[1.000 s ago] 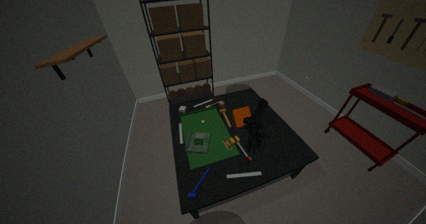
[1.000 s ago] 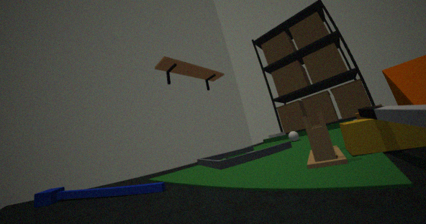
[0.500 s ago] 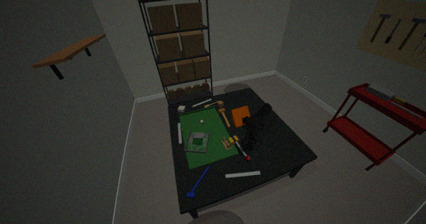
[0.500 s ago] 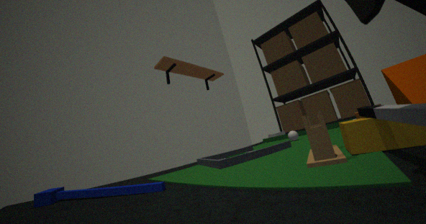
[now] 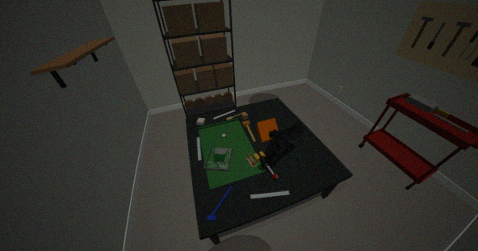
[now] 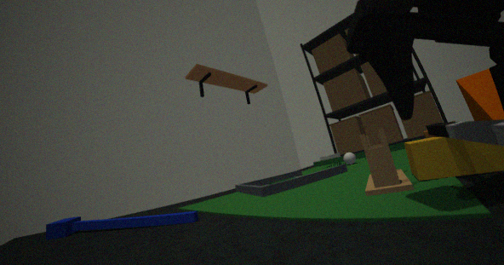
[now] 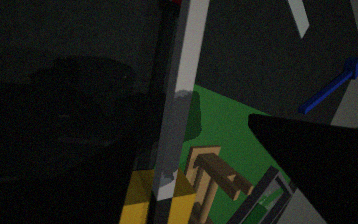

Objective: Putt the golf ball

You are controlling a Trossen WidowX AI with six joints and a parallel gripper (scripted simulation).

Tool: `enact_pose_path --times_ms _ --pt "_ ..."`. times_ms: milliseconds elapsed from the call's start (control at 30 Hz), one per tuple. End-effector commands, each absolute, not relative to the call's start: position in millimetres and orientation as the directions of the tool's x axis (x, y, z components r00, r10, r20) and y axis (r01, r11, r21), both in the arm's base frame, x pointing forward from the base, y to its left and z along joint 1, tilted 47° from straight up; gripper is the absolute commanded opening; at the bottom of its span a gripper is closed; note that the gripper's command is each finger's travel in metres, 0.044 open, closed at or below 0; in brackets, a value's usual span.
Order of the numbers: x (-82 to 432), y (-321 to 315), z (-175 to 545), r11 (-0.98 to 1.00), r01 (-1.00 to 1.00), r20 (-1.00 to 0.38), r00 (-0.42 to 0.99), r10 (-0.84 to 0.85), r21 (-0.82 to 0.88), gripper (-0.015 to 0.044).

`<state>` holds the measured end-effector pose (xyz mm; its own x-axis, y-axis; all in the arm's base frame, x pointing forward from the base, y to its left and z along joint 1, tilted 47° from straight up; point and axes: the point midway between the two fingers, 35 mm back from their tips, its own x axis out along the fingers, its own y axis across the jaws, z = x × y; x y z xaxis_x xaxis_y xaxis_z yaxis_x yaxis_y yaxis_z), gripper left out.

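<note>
The red putter lies with its pale grey shaft across the yellow blocks. My gripper is open and empty above the putter. In the wrist view the shaft runs between the fingertips; the left finger blends into the dark. The white golf ball rests on the green mat. The grey-walled green stands nearer the mat's front, with a grey slope at its back.
A wooden stand is on the mat beside the yellow blocks. A blue putter lies at the front left of the table. White strips lie around the mat. An orange block stands behind the arm.
</note>
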<state>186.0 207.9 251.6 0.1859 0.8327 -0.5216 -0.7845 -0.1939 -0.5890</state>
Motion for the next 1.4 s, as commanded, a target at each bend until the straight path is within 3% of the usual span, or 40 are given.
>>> enact_pose_path --times_ms 0,1367 --pt "198 177 256 -0.285 -0.946 -0.546 -0.158 0.822 -0.155 0.0440" --pt "188 207 227 -0.282 -0.953 -0.533 -0.184 0.826 -0.108 0.0440"
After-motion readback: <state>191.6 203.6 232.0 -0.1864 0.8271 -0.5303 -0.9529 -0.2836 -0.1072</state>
